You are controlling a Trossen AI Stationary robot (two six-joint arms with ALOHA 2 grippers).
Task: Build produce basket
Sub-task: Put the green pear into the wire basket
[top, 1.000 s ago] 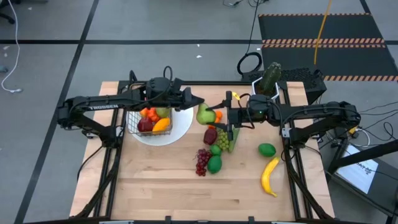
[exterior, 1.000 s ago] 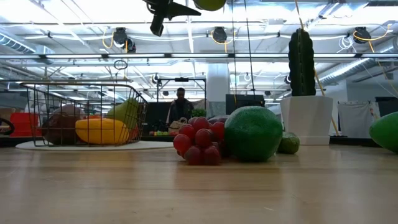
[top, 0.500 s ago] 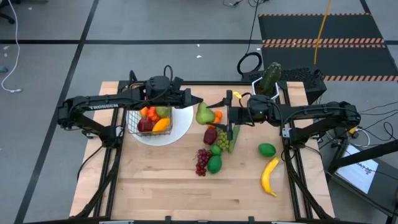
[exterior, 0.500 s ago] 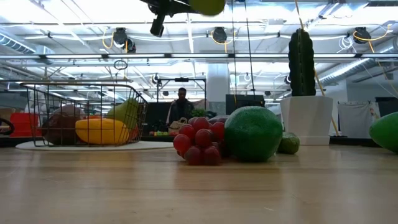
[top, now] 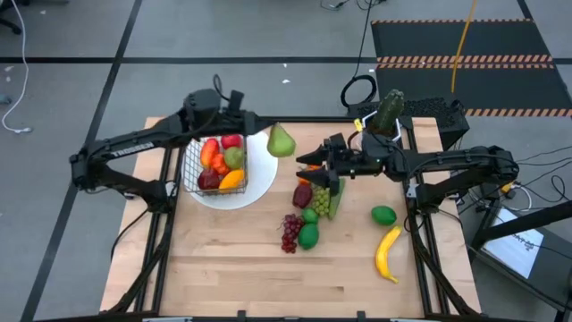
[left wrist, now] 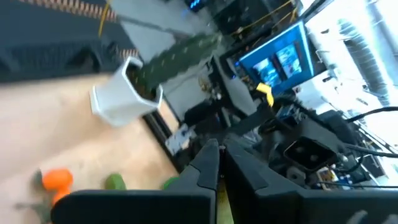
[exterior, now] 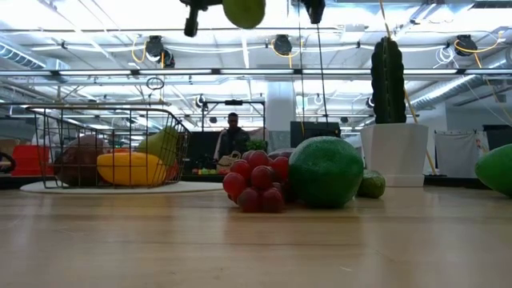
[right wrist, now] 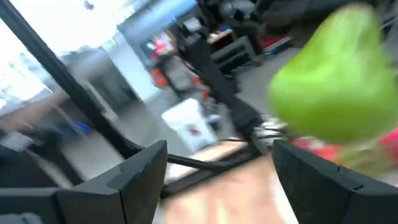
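While my left arm reaches in over the table's far side, its left claw [top: 264, 131] is clamped shut and carries a green pear [top: 281, 141] in the air, beside the basket [top: 189, 166] and clear of the table. I cannot make out exactly where the fingers pinch it. From above, the pear lies roughly level, with its long axis running front to back. Its narrow neck points to the table's far edge and its round, smooth belly points toward the near edge.

The basket is a small box of thin dark wire with see-through sides. It sits on a round white plate [top: 261, 185] on the table's left half. Inside it I see a red apple [top: 231, 141], small oranges [top: 211, 154], a darker red fruit and a yellow piece.

My right claw [top: 315, 166] hangs with its fingers spread and nothing between them, over a cluster of loose produce near the middle of the pale wooden table [top: 223, 268]. That cluster holds bumpy red grapes [top: 290, 232], a round green fruit [top: 308, 236] touching them, and a dark red apple [top: 302, 194]. Farther right lie a lime [top: 383, 215] and a curved yellow banana [top: 388, 253]. A green cactus in a white pot [top: 386, 114] stands at the far right corner.
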